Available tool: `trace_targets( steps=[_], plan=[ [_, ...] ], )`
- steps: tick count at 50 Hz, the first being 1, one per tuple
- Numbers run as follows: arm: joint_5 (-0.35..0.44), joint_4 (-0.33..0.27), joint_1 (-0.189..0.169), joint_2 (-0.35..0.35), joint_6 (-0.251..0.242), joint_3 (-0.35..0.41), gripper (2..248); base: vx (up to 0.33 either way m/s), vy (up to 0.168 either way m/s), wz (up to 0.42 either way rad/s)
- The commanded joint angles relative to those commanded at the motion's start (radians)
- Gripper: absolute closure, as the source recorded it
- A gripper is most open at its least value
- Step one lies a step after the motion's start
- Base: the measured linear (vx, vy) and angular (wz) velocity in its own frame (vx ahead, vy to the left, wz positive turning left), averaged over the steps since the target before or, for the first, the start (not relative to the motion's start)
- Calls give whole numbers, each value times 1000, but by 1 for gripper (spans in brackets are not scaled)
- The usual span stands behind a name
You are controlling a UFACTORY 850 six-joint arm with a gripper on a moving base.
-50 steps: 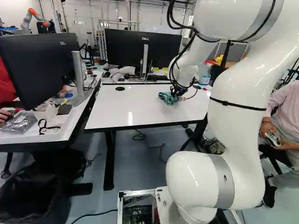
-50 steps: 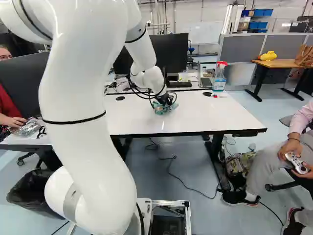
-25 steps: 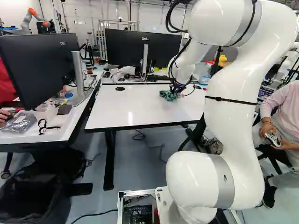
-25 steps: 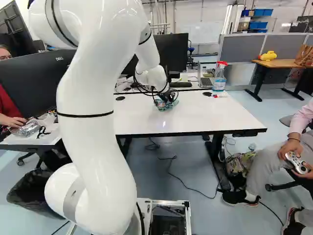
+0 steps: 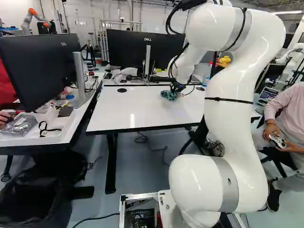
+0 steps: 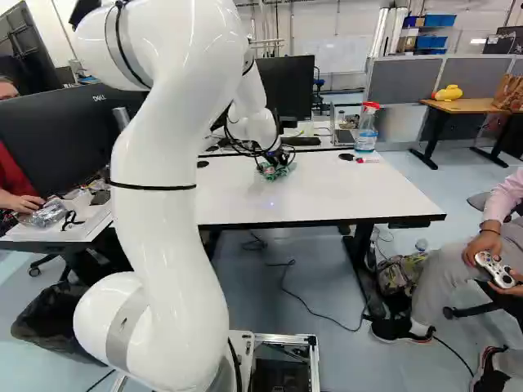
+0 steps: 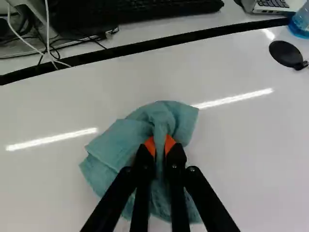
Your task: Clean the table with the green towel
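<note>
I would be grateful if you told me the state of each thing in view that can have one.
Hand: shut on the green towel.
Green towel: bunched and creased, gripped.
Spray bottle: upright, holding blue liquid.
Laptop: open.
Monitor beyond the table: upright; whether it is on cannot be told.
</note>
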Motion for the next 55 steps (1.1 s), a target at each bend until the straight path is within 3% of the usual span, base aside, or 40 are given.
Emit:
trace_targets(
  steps=[29, 55],
  plan=[
    [0, 0, 79, 35, 0, 46, 208, 0, 0, 0],
    [0, 0, 143, 106, 0, 137, 208, 0, 0, 0]
  ],
)
